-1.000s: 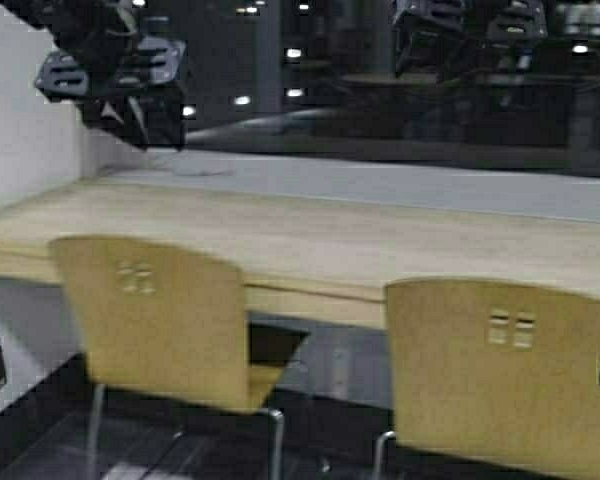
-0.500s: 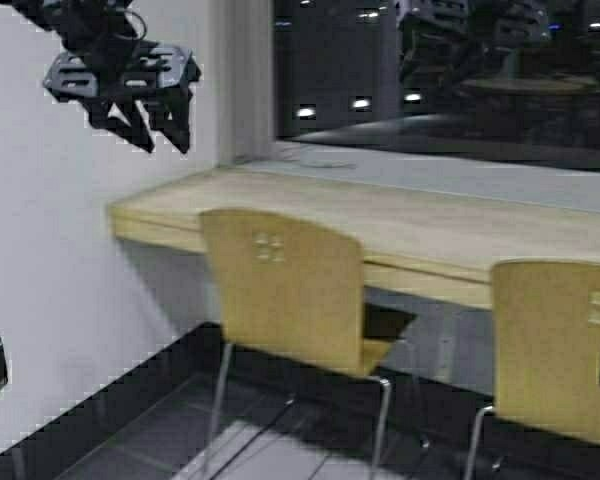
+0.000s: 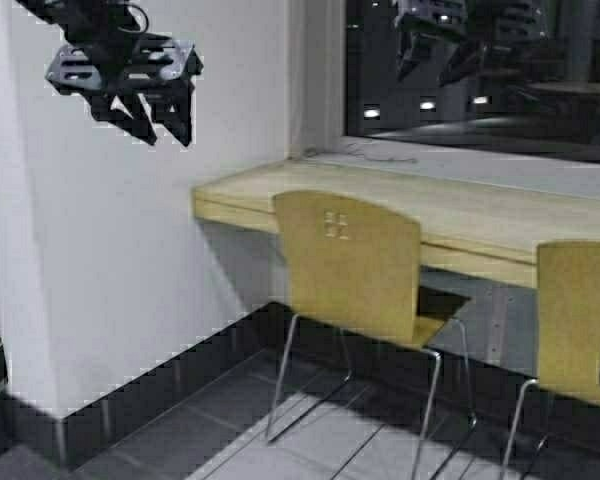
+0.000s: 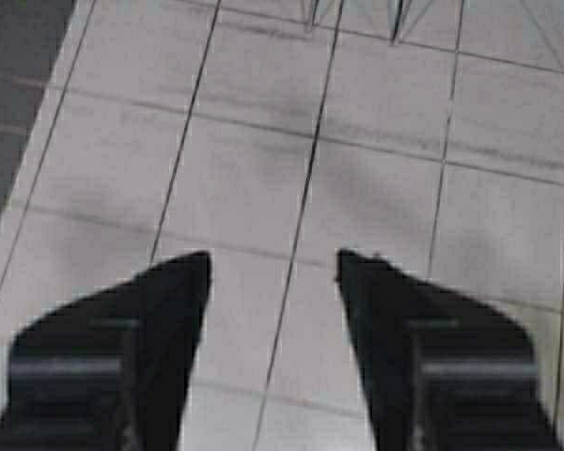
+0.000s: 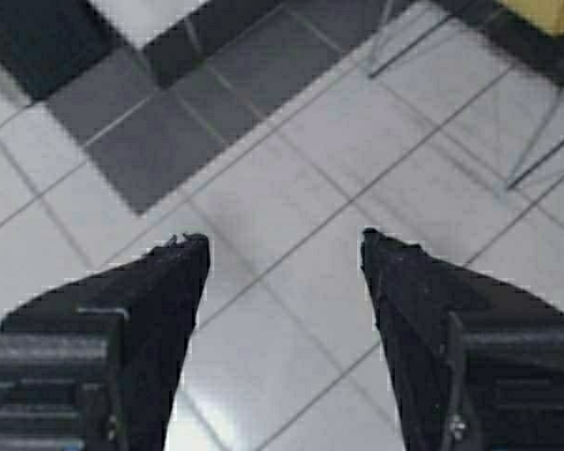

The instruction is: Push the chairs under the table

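Nearest the robot is tiled floor, pale grey with a darker band along the wall. Both wrist views look down at it at a slant. The left gripper has its fingers spread wide with nothing between them, and the right gripper is likewise wide open and empty. In the high view the left gripper hangs high against the white wall; the right gripper appears there only as a dim shape at the top right.

Further on stand the chairs: one is seen whole, its backrest toward the robot and its seat partly under the worktop; a second is cut off at the right edge.

They look light: thin plywood shells on slim chrome legs. They should slide easily on tile but could tip or swivel if pressed high or off-centre. A flat push on the middle of the backrest, below the four small cutouts, seems the safest contact; no grasp is needed.

Beyond the worktop are a pale sill and a dark window. The wall corner lies left of the near chair, and nothing visible stands between robot and chairs.
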Tool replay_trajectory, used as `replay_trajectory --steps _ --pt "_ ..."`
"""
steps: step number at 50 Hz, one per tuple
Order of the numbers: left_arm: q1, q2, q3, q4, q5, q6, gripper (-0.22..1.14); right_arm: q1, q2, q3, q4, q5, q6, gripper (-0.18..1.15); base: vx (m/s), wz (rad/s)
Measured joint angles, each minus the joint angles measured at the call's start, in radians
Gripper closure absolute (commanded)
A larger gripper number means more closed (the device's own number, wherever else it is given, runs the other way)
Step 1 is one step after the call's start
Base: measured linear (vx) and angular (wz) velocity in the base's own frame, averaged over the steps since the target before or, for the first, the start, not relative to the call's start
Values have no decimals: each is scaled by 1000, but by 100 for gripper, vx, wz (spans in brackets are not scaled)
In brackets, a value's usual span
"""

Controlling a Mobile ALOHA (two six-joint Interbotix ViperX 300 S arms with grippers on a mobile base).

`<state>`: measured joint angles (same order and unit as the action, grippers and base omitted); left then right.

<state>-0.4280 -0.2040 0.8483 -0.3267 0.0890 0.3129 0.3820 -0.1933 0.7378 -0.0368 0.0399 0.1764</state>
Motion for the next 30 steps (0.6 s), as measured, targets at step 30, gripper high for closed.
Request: replay_trajectory --steps 30 --pt "9 37 -12 0 8 -23 10 -11 61 -11 -2 15 3 10 -36 16"
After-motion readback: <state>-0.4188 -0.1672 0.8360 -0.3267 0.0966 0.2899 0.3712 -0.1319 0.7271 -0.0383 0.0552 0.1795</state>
